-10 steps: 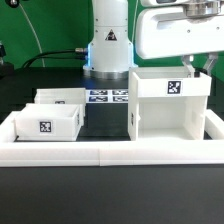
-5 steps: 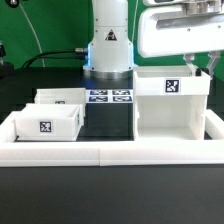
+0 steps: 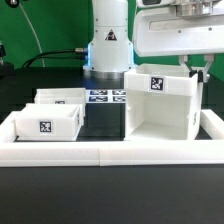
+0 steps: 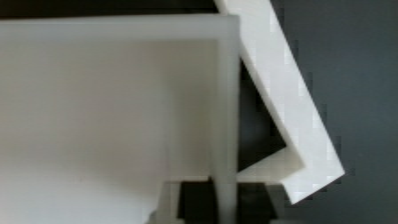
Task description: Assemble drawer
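Standing at the right of the exterior view, the drawer shell is seen turned at an angle, its open front facing the camera and a tag on its top band. The gripper is seen at the shell's upper right corner; its fingers are closed on a thin wall of the shell in the wrist view. Two small trays are found at the left, inside the white border blocks. The marker board is seen behind, at centre.
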Motion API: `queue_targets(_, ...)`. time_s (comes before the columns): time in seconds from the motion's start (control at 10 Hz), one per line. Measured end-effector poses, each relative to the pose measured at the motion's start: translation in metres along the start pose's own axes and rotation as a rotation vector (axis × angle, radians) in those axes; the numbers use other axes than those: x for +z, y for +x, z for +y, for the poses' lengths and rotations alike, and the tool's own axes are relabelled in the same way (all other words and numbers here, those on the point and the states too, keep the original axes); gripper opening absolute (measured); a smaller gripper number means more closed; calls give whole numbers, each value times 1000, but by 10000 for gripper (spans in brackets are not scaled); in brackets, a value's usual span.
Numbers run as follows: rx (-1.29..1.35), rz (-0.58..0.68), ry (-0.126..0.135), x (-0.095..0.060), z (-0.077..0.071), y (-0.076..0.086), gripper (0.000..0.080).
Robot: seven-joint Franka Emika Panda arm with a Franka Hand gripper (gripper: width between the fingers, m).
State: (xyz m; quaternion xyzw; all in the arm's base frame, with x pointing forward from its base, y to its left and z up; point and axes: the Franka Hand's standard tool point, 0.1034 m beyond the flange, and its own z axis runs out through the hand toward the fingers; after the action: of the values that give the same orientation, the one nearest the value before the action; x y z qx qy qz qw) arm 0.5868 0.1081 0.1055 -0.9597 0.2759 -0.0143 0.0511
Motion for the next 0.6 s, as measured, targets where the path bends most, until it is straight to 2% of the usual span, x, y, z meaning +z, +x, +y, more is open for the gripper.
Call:
queue_targets(0.2,94,1,5,-1,-4,-2,39)
queue_targets(0.6,297,-2,7,-1,-1,1,39)
